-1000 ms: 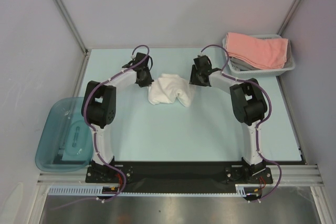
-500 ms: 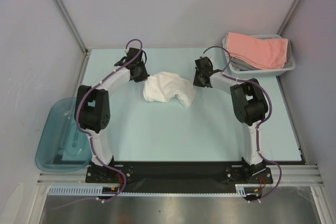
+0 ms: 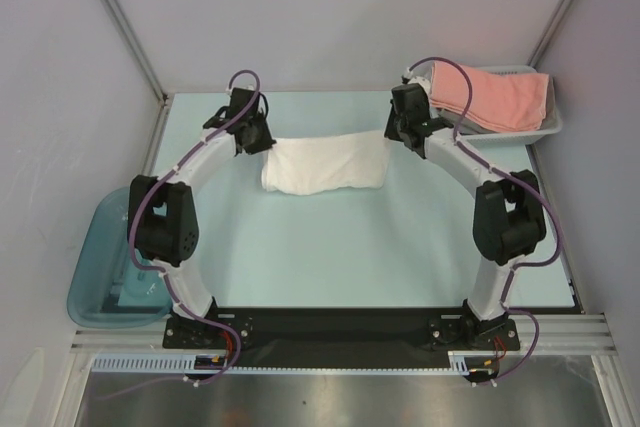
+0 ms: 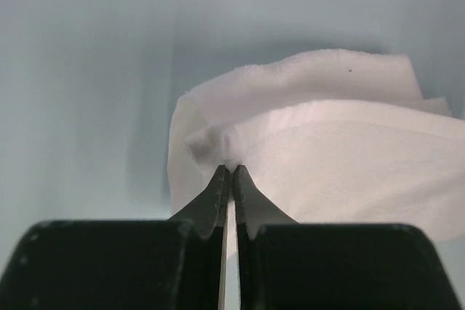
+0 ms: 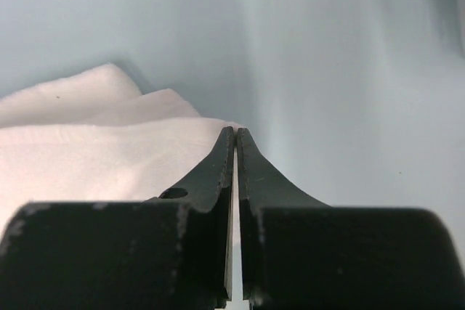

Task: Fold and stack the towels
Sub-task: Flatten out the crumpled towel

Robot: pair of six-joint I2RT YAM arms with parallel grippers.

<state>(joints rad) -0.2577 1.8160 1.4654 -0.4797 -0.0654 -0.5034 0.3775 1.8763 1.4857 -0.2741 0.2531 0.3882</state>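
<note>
A white towel (image 3: 325, 162) hangs stretched in a wide band between my two grippers over the middle back of the table. My left gripper (image 3: 264, 145) is shut on its left corner; in the left wrist view the jaws (image 4: 232, 168) pinch the white towel (image 4: 349, 157), which folds away to the right. My right gripper (image 3: 388, 141) is shut on the right corner, the fingertips (image 5: 236, 131) closing on the towel's edge (image 5: 94, 157). A salmon-pink towel (image 3: 490, 95) lies on top of a grey one (image 3: 455, 125) in the basket.
The light grey basket (image 3: 548, 127) stands at the back right corner, close behind the right arm. A teal plastic tub (image 3: 110, 267) sits off the table's left edge beside the left arm. The table (image 3: 330, 247) is pale blue.
The right gripper shut on the towel. Both arms then moved apart and back, pulling the crumpled white heap out into a wide band.
</note>
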